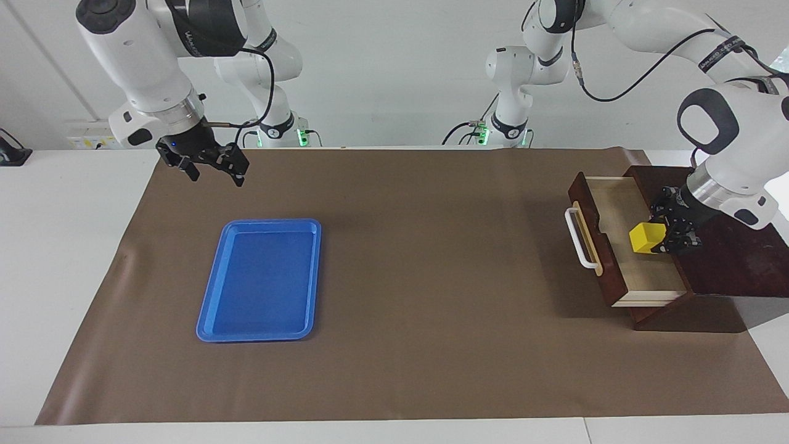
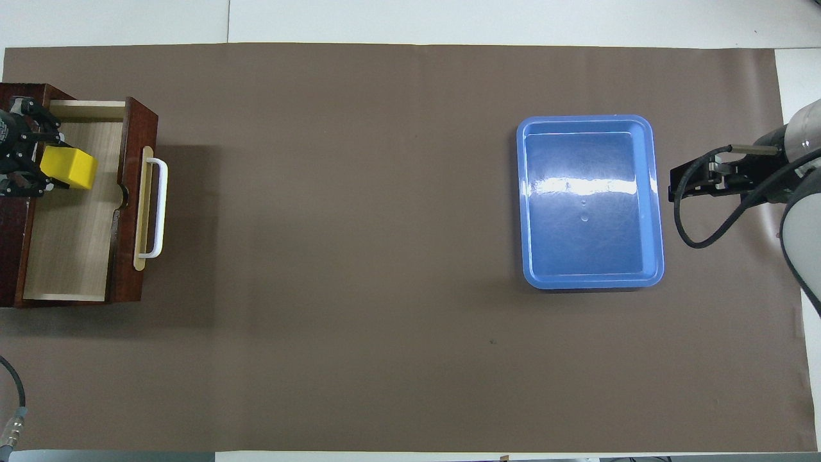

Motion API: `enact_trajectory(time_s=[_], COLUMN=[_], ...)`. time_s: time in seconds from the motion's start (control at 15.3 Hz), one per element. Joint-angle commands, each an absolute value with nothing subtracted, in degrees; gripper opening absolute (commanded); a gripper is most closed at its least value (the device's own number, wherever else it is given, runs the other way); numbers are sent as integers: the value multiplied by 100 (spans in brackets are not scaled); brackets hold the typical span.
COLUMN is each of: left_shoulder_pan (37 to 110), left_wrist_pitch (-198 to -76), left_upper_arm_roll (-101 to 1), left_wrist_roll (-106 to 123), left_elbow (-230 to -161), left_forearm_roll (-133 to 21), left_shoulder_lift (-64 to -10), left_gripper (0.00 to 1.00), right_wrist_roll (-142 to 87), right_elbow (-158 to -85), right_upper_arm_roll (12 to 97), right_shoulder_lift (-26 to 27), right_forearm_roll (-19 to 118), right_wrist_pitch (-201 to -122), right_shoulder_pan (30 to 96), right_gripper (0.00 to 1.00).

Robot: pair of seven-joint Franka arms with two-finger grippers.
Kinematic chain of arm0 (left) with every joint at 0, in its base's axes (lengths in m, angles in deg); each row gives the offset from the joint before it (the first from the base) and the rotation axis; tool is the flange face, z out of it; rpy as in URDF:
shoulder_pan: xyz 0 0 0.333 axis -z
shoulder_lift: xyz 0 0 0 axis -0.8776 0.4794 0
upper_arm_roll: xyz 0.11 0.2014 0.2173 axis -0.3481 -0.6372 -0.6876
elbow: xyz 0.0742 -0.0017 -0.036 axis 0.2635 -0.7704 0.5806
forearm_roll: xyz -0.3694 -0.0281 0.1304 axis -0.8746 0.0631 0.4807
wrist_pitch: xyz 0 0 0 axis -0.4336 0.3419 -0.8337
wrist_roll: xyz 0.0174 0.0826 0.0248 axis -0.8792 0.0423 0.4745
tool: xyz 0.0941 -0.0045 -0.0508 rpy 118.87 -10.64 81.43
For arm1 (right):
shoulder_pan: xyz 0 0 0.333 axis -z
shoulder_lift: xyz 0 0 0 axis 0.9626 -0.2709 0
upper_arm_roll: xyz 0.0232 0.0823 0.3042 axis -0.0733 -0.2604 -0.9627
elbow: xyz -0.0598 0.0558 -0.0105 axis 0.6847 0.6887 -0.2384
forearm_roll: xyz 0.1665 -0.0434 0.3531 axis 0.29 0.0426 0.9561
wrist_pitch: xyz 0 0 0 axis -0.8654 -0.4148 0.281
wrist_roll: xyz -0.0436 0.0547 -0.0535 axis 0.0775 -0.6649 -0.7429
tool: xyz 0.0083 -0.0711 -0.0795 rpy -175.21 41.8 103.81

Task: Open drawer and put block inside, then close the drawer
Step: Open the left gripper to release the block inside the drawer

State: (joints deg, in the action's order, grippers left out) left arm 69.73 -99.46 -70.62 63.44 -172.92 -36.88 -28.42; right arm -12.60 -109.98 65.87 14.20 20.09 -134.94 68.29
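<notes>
Left tool [image 1: 669, 237] clamped on block [image 1: 646, 237] low inside open drawer [image 1: 641, 271]; right tool [image 1: 209, 165] raised, fingers apart, over counter [image 1: 431, 345].

The left end effector [image 2: 25, 160] sits right at the edge of the overhead view, so only its black finger parts show and the arm is cut off. Its fingers cover one side of the small bright yellow cube [image 1: 646, 237], so that side is hidden. Where the cube's bottom meets the pale wood floor of the dark reddish-brown wooden drawer [image 1: 607, 271] cannot be told. The dark wooden cabinet [image 1: 733, 253] beside this end effector runs off the edge of both views. The right end effector [image 1: 208, 160] hangs over the brown mat [image 1: 431, 345] on the bench; in the overhead view, the edge cuts off most of its arm.
</notes>
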Motion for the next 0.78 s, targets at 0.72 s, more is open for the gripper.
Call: enact_trajectory(time_s=[0.72], left_shoulder_pan=[7225], left_wrist_pitch=[-10974], left_upper_arm_roll=[-7110], left_wrist_roll=[6828], left_elbow=[-18710], left_forearm_roll=[-3735], left_shoulder_lift=[-3461], left_gripper=[0], right_wrist_roll=[-1940], right_elbow=[-11181], right_upper_arm_roll=[6497], right_shoulder_lift=[1516], right_forearm_roll=[1738], right_wrist_pitch=[-13523], right_shoulder_pan=[6954], right_gripper=[100])
